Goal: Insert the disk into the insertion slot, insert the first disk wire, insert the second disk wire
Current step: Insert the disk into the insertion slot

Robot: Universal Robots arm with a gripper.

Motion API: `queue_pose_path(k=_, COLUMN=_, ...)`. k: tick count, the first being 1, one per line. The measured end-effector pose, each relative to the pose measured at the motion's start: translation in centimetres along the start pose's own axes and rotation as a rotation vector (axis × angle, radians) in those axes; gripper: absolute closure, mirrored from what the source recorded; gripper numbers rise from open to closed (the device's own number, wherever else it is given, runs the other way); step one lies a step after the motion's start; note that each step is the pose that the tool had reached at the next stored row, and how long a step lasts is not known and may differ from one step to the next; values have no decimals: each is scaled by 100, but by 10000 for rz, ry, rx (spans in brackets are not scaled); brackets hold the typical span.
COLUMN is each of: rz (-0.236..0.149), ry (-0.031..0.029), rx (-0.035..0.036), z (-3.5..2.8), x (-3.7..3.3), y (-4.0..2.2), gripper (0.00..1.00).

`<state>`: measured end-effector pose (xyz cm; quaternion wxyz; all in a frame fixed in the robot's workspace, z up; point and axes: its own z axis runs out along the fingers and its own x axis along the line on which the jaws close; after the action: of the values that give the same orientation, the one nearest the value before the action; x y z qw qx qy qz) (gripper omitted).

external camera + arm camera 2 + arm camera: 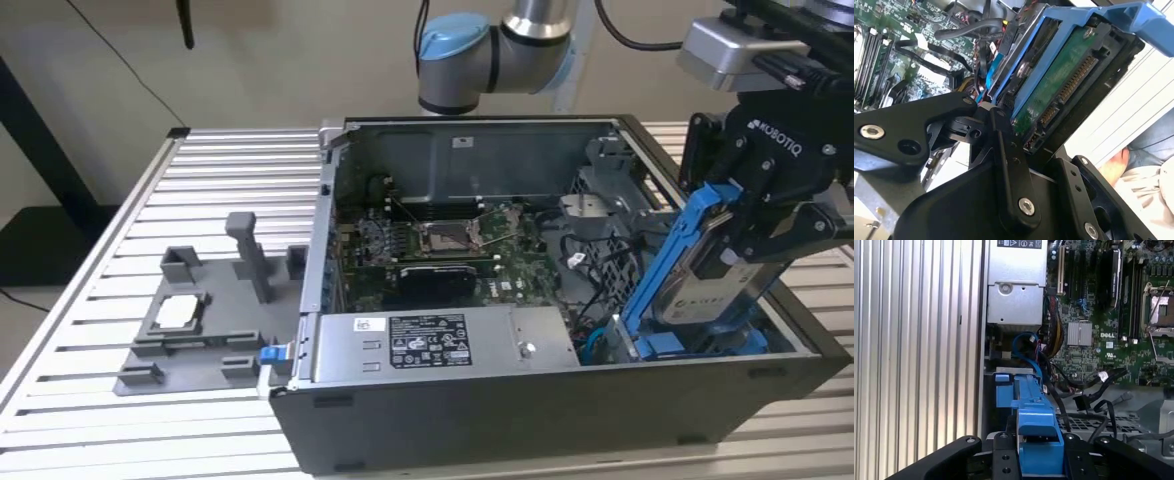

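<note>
Step one looks only half done: the gripper [750, 232] is clamped on the disk [699, 292], which is tilted with its low end at the insertion slot [707, 347], around 4 o'clock from the motherboard [454, 245]. It's not seated yet, and the wires [1089, 390] look unplugged.

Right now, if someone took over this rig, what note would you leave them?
Gripper: jaws shut on the disk in its blue carrier.
Disk: steeply tilted, lower end at the insertion slot, in the case corner at the exterior view's right; not seated.
Done: disk grasped and at the slot.
Left: seating the disk and both cable connections. Its connector edge is bare, and black cables lie loose inside the case.
</note>
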<state>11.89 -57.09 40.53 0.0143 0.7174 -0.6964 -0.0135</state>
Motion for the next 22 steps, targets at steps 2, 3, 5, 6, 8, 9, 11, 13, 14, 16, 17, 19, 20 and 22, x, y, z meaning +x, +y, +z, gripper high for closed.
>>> queue_pose_path(k=2, rz=-16, ry=1, rx=-1, z=36, x=0, y=-5, gripper=67)
queue_pose_path(k=3, rz=-23, ry=1, rx=0, z=54, x=0, y=-6, gripper=67)
queue_pose_path(k=5, rz=-36, ry=2, rx=0, z=90, x=0, y=-9, gripper=67)
queue_pose_path(k=6, rz=-43, ry=2, rx=0, z=110, x=0, y=-10, gripper=67)
queue_pose_path(k=8, rz=-55, ry=3, rx=0, z=145, x=0, y=-12, gripper=67)
queue_pose_path(k=9, rz=-61, ry=2, rx=0, z=165, x=0, y=-13, gripper=67)
queue_pose_path(k=11, rz=-70, ry=2, rx=0, z=200, x=0, y=-15, gripper=67)
queue_pose_path(k=13, rz=-81, ry=3, rx=0, z=237, x=0, y=-16, gripper=67)
queue_pose_path(k=14, rz=-86, ry=3, rx=1, z=256, x=0, y=-17, gripper=67)
queue_pose_path(k=16, rz=-97, ry=4, rx=1, z=291, x=0, y=-18, gripper=67)
queue_pose_path(k=17, rz=-100, ry=4, rx=0, z=306, x=0, y=-19, gripper=67)
queue_pose_path(k=19, rz=-102, ry=6, rx=0, z=317, x=-1, y=-19, gripper=67)
queue_pose_path(k=20, rz=-102, ry=6, rx=0, z=320, x=0, y=-19, gripper=67)
queue_pose_path(k=22, rz=-103, ry=2, rx=1, z=335, x=0, y=-20, gripper=67)
